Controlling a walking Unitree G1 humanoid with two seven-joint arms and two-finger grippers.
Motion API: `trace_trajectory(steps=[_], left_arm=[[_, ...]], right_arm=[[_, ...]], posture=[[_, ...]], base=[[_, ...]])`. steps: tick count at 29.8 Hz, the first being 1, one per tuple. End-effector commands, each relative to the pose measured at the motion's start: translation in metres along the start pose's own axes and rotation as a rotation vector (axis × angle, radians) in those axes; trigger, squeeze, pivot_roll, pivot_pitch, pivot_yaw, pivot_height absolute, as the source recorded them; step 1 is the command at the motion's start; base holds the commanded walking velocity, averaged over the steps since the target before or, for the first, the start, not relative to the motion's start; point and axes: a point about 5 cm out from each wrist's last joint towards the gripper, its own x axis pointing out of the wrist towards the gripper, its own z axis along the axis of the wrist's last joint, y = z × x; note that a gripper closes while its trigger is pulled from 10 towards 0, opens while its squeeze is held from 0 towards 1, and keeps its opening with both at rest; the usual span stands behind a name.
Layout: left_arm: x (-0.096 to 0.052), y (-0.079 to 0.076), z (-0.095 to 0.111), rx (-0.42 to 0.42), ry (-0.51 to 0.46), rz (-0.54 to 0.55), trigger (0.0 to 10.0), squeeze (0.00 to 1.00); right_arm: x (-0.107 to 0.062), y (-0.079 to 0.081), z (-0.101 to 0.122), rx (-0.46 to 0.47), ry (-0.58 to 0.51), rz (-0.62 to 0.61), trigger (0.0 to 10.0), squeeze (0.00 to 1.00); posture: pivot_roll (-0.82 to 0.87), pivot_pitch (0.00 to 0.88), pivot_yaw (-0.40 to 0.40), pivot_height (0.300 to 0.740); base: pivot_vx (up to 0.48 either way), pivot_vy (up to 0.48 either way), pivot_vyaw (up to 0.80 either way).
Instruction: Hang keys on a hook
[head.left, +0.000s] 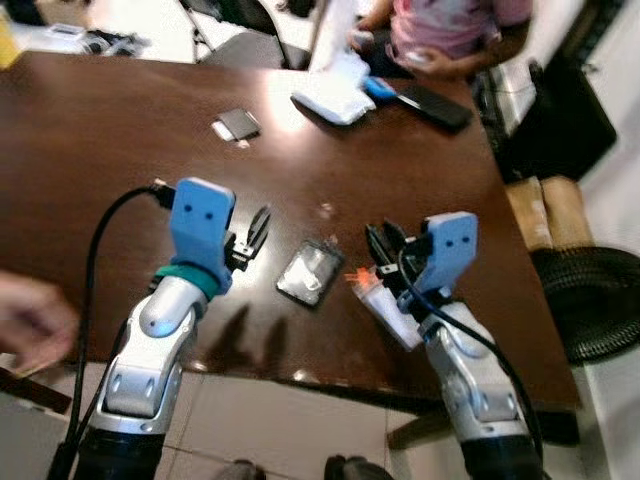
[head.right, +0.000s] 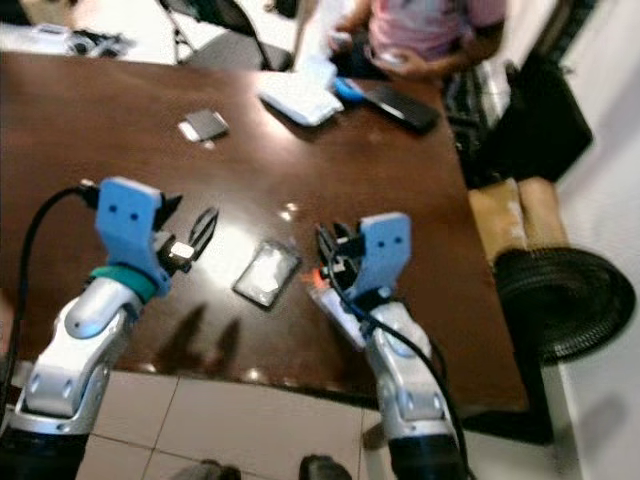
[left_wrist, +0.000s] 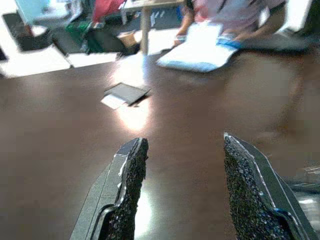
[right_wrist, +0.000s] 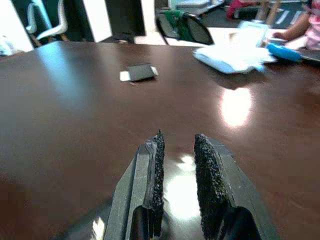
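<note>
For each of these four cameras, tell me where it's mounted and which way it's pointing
Left eye view: on the head, looking down at the brown table; both silver arms, left gripper and right gripper show.
Right eye view: the head's other eye, same scene, same arms.
Left wrist view: on the left wrist, looking along its open fingers across the table.
Right wrist view: on the right wrist, along its narrowly parted fingers.
Shared: all show the dark card and the white cloth.

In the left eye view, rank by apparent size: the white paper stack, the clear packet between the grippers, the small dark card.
1. White paper stack, clearly largest.
2. Clear packet.
3. Small dark card.
The packet lies nearer the camera, so its lead over the card is unsure.
</note>
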Motion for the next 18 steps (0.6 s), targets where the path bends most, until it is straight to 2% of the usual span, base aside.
trace_trajectory(steps=[1,4,5,6,7,8,9,11,13,15,18], left_arm=[[-0.002,-0.008,-0.003,-0.015,0.021,-0.078,10.0,0.0],[-0.003,-0.011,-0.002,-0.021,0.027,-0.118,10.0,0.0],[-0.006,-0.017,-0.004,-0.031,0.041,-0.178,10.0,0.0],[-0.006,-0.017,-0.004,-0.031,0.041,-0.178,10.0,0.0],[-0.01,-0.023,-0.005,-0.055,0.064,-0.248,10.0,0.0],[-0.016,-0.03,-0.007,-0.076,0.094,-0.328,10.0,0.0],[-0.016,-0.03,-0.007,-0.076,0.094,-0.328,10.0,0.0],[-0.027,-0.039,-0.009,-0.104,0.143,-0.46,10.0,0.0],[-0.027,-0.039,-0.009,-0.104,0.143,-0.46,10.0,0.0],[-0.036,-0.042,-0.007,-0.119,0.172,-0.565,10.0,0.0],[-0.04,-0.042,-0.008,-0.109,0.192,-0.597,10.0,0.0]], right_arm=[[-0.002,0.0,-0.005,-0.008,0.022,0.002,10.0,0.0],[-0.002,-0.001,-0.005,-0.009,0.022,0.001,10.0,0.0],[-0.002,-0.001,-0.005,-0.012,0.022,0.0,10.0,0.0],[-0.002,-0.001,-0.005,-0.012,0.022,0.0,10.0,0.0],[-0.002,-0.002,-0.005,-0.014,0.022,-0.002,10.0,0.0],[-0.002,-0.004,-0.004,-0.019,0.02,-0.006,10.0,0.0],[-0.002,-0.004,-0.004,-0.019,0.02,-0.006,10.0,0.0],[-0.002,-0.008,-0.002,-0.027,0.016,-0.016,10.0,0.0],[-0.002,-0.008,-0.002,-0.027,0.016,-0.016,10.0,0.0],[-0.001,-0.014,0.0,-0.041,0.013,-0.027,10.0,0.0],[-0.001,-0.016,0.001,-0.048,0.012,-0.031,10.0,0.0]], posture=[[0.0,0.092,0.053,0.74],[0.0,0.092,0.053,0.74],[0.0,0.091,0.053,0.74],[0.0,0.091,0.053,0.74],[0.0,0.091,0.053,0.74],[0.0,0.091,0.053,0.74],[0.0,0.091,0.053,0.74],[0.0,0.091,0.053,0.74],[0.0,0.091,0.053,0.74],[0.0,0.091,0.056,0.74],[0.01,0.091,0.058,0.74]], base=[[0.36,0.0,0.0],[0.36,0.0,0.0],[0.337,0.0,0.0],[0.337,0.0,0.0],[0.247,0.0,0.0],[0.0,0.0,0.0],[0.0,0.0,0.0],[0.0,0.0,0.0],[0.0,0.0,0.0],[0.0,0.0,0.0],[0.0,0.0,0.0]])
